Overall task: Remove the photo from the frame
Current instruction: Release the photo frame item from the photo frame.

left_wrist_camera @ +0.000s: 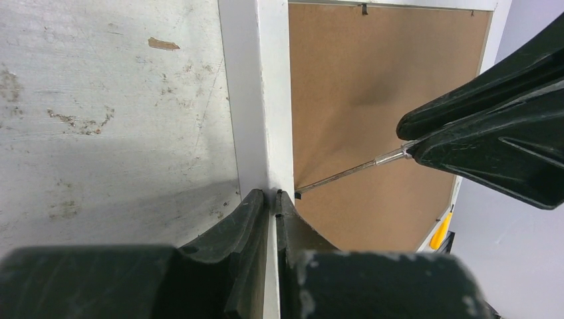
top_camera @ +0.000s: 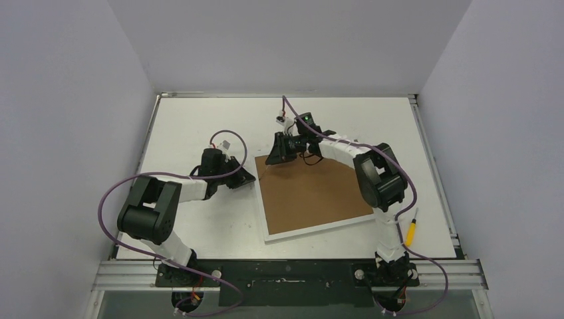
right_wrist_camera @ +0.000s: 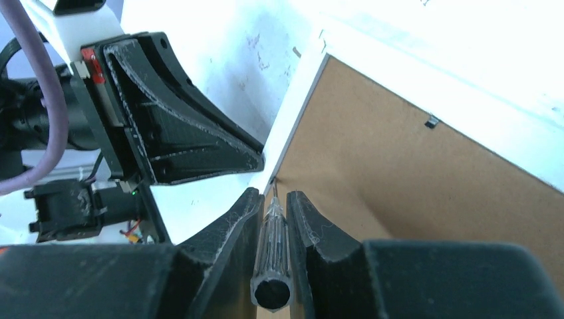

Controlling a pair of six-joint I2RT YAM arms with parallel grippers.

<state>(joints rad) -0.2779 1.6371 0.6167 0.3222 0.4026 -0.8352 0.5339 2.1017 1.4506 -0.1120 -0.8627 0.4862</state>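
The frame lies face down at the table's middle, its brown backing board up. The photo is hidden under the board. My left gripper is at the frame's left side; in the left wrist view it is shut on the white frame edge. My right gripper is over the frame's far left corner, shut on a clear-handled screwdriver. The screwdriver's metal shaft slants down to the board's edge, right beside my left fingertips.
A yellow-handled screwdriver lies on the table right of the frame, near the right arm's base. Small metal clips hold the board at the frame's rim. White walls enclose the table on three sides.
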